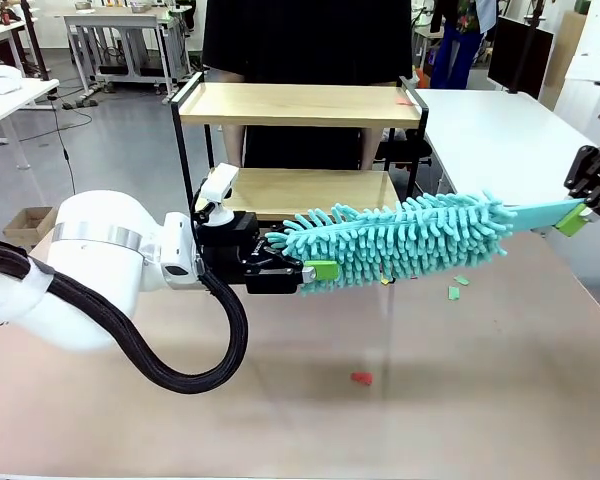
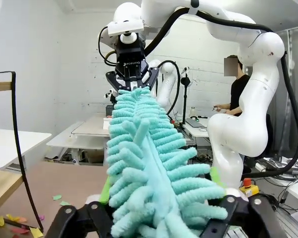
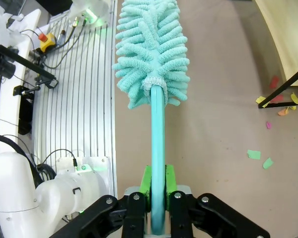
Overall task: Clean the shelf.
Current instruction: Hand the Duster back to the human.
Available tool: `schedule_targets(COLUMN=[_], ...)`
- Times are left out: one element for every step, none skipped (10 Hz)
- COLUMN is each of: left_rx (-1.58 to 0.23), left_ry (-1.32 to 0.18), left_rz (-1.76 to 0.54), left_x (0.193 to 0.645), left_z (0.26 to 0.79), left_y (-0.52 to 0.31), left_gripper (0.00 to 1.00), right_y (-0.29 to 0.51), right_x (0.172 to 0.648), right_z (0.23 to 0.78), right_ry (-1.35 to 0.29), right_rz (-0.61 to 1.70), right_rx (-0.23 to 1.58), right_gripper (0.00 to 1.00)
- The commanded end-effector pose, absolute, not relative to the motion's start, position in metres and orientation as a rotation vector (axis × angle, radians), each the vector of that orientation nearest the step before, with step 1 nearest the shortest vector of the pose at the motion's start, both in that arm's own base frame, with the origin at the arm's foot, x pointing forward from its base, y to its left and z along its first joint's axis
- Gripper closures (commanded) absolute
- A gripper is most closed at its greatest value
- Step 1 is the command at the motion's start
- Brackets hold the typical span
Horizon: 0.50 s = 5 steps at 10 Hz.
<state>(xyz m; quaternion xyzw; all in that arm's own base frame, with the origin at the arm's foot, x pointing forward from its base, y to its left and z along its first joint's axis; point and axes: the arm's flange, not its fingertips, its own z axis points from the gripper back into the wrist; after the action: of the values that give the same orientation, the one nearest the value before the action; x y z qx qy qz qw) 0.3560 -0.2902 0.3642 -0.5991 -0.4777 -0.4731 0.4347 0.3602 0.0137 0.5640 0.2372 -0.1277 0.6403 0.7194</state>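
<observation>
The tan tabletop carries the shelf at its far edge, with small paper scraps: a red one mid-table, green ones toward the right edge.

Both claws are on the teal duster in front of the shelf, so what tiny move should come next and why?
Probably the left claw should close. It is closing on the duster by its fluffy head, while the right claw already grips the handle, so the duster stays held when the right lets go, before cleaning the shelf, where paper scraps lie by its base.
</observation>
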Motion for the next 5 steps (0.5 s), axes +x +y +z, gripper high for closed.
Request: schedule_targets(left_rx=[-1.502, -1.501, -1.499, -1.501, -1.502], left_ry=[-1.235, -1.232, -1.229, -1.227, -1.230], left_rz=[-1.174, -1.178, -1.178, -1.173, -1.168], left_x=[0.3554, 0.3557, 0.3556, 0.3553, 0.3555], left_z=[0.3682, 0.3681, 0.3688, 0.3690, 0.3702], left_y=[-0.3021, -0.3015, -0.3028, -0.3035, -0.3039], left_gripper=[1.00, 1.00, 1.00, 0.86, 0.96], right_y=[0.0179, 0.0179, 0.0179, 0.0179, 0.0179], right_x=[0.3591, 0.3591, 0.3591, 0.3591, 0.3591], right_z=[0.5670, 0.5670, 0.5670, 0.5670, 0.5670], right_ry=[-0.303, -0.303, -0.303, -0.303, -0.303], right_rz=[1.440, 1.440, 1.440, 1.440, 1.440], right_rx=[0.551, 0.551, 0.551, 0.551, 0.551], right_gripper=[0.87, 0.87, 0.87, 0.87, 0.87])
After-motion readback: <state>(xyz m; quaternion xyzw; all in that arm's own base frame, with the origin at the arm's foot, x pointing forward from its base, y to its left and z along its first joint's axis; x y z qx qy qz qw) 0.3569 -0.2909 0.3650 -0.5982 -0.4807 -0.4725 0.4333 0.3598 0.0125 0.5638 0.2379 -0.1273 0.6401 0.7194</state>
